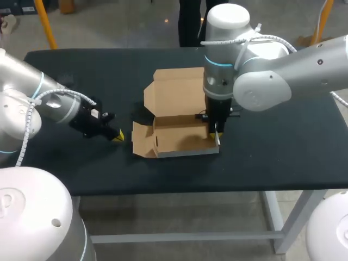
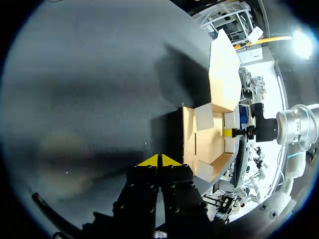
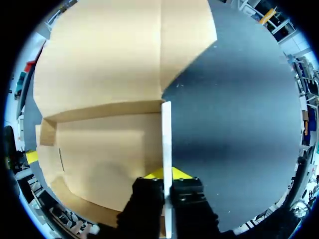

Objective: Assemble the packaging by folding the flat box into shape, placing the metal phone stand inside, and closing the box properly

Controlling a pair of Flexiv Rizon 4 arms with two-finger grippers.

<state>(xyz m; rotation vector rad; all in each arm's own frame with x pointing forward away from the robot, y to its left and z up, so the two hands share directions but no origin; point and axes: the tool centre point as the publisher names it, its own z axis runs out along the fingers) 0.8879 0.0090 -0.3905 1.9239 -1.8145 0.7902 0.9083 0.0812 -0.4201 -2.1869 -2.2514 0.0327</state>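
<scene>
The cardboard box sits half folded in the middle of the black table, its lid lying open toward the far side and its left flap spread outward. My right gripper points straight down and is shut on the box's right side wall, whose pale edge runs between its fingers in the right wrist view. My left gripper is shut on nothing, low over the table just left of the box, with its tips aimed at the left flap. A dark object, likely the metal phone stand, lies on the table behind my left arm.
The black table has bare surface to the left and right of the box. Its front edge runs close below the box. My right arm's elbow hangs over the table's right half.
</scene>
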